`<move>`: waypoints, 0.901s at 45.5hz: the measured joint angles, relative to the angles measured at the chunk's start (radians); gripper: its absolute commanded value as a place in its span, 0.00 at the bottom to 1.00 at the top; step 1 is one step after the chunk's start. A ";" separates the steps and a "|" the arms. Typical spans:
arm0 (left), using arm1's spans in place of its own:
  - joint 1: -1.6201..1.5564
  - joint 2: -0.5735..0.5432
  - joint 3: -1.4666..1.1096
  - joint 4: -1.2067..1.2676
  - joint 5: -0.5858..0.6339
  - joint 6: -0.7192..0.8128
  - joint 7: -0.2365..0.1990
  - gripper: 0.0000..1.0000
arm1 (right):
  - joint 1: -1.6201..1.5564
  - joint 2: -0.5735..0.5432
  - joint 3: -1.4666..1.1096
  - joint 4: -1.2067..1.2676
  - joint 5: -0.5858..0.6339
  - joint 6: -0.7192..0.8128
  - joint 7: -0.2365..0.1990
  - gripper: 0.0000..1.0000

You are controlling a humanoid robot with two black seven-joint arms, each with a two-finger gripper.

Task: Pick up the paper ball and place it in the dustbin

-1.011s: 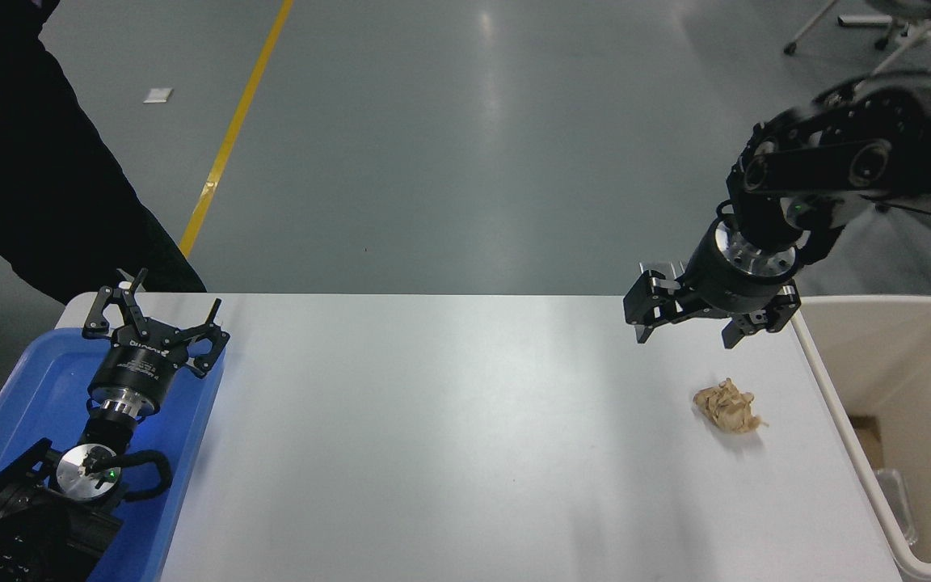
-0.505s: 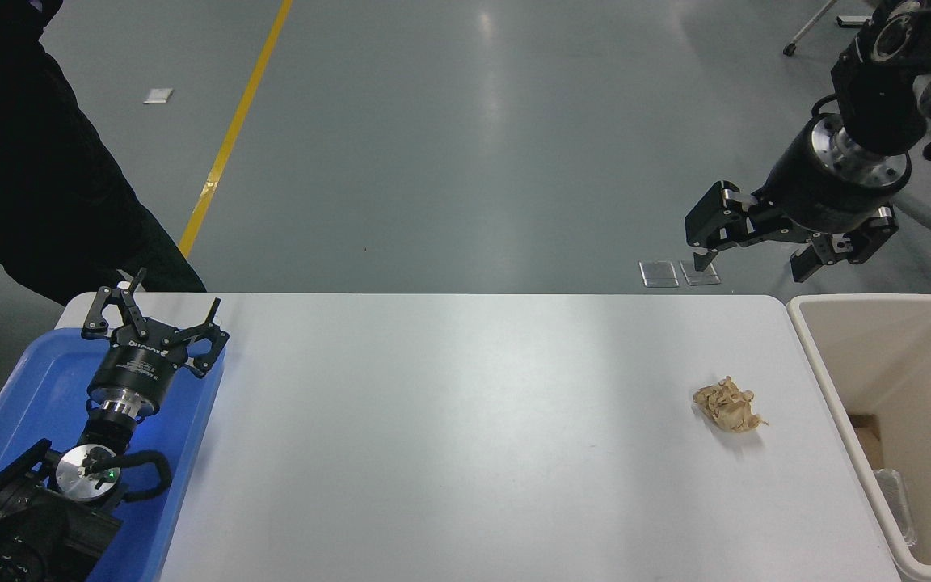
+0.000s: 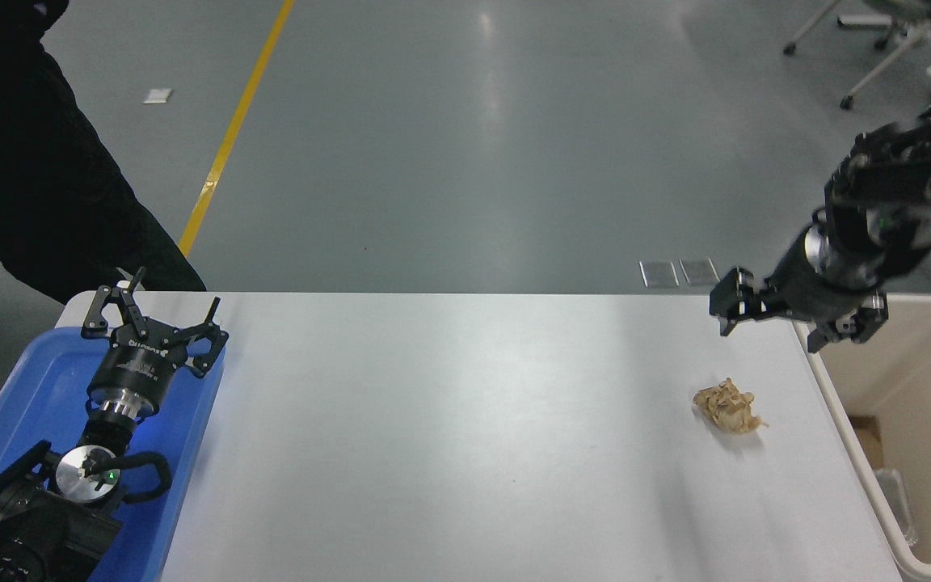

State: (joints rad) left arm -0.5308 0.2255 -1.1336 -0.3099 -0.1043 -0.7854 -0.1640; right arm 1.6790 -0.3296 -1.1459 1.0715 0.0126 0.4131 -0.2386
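The tan-brown paper ball point(image 3: 727, 407) lies on the white table point(image 3: 465, 436) near its right side. My right gripper point(image 3: 771, 338) hangs open and empty above the table's far right corner, up and to the right of the ball, not touching it. The cream-white dustbin point(image 3: 829, 380) stands against the table's right edge, with some scraps at its bottom. My left gripper point(image 3: 153, 309) is open and parked at the lower left over the blue tray.
A blue plastic tray point(image 3: 13, 388) sits at the table's left edge under the left arm. A person in dark clothes point(image 3: 29, 162) stands at the far left. Chair legs point(image 3: 861, 48) show on the grey floor at top right.
My right gripper swung up and to the right off the table, then came back down to the far right corner, closer to the ball. The ball and left arm stayed put.
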 measured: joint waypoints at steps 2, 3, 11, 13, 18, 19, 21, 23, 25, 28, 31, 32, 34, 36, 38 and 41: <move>0.000 0.000 0.000 0.000 0.000 0.000 0.000 0.99 | -0.045 0.007 0.005 -0.019 -0.001 -0.054 0.000 1.00; 0.000 0.000 0.000 0.000 0.000 0.000 0.000 0.99 | -0.061 0.009 0.007 -0.026 -0.002 -0.072 0.000 1.00; 0.000 0.000 0.000 0.000 0.000 0.000 0.000 0.99 | -0.195 0.037 0.031 -0.102 -0.003 -0.203 0.002 1.00; 0.000 0.000 0.000 0.000 0.000 0.000 0.000 0.99 | -0.232 0.048 0.044 -0.132 -0.003 -0.227 0.002 1.00; 0.000 0.000 0.000 0.000 0.000 0.000 0.000 0.99 | -0.312 0.071 0.079 -0.202 -0.003 -0.264 0.002 1.00; 0.000 0.000 0.000 0.000 0.000 0.000 0.000 0.99 | -0.329 0.076 0.088 -0.220 -0.003 -0.272 0.002 1.00; 0.000 0.000 0.000 0.000 0.000 0.000 0.000 0.99 | -0.358 0.084 0.102 -0.249 -0.003 -0.283 0.002 1.00; 0.000 0.000 0.000 0.000 0.000 0.000 0.000 0.99 | -0.379 0.093 0.111 -0.276 -0.004 -0.291 0.002 1.00; 0.000 0.000 0.000 0.000 0.000 0.000 0.000 0.99 | -0.402 0.104 0.120 -0.301 -0.003 -0.297 0.002 1.00; -0.001 0.000 0.000 0.000 0.000 0.000 0.000 0.99 | -0.439 0.121 0.132 -0.347 -0.003 -0.307 0.002 1.00; -0.001 0.000 0.000 0.000 0.000 0.000 0.000 0.99 | -0.472 0.137 0.141 -0.392 -0.003 -0.315 0.002 1.00; -0.001 0.000 0.000 0.000 0.000 0.000 0.000 0.99 | -0.481 0.141 0.144 -0.403 -0.002 -0.317 0.002 1.00; -0.001 0.000 -0.001 0.000 0.000 0.000 0.000 0.99 | -0.497 0.148 0.150 -0.426 -0.002 -0.321 0.002 1.00; -0.001 0.000 -0.001 0.000 0.000 0.000 0.000 0.99 | -0.511 0.155 0.156 -0.444 -0.002 -0.324 0.002 1.00; -0.001 0.000 -0.001 0.000 0.000 0.000 0.000 0.99 | -0.520 0.160 0.160 -0.455 -0.002 -0.326 0.001 1.00; -0.001 0.000 -0.001 0.000 0.000 0.000 0.000 0.99 | -0.535 0.169 0.165 -0.473 -0.002 -0.329 0.001 1.00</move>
State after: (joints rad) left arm -0.5322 0.2255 -1.1347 -0.3099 -0.1043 -0.7854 -0.1642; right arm 1.1440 -0.1607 -0.9805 0.5983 0.0103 0.0838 -0.2374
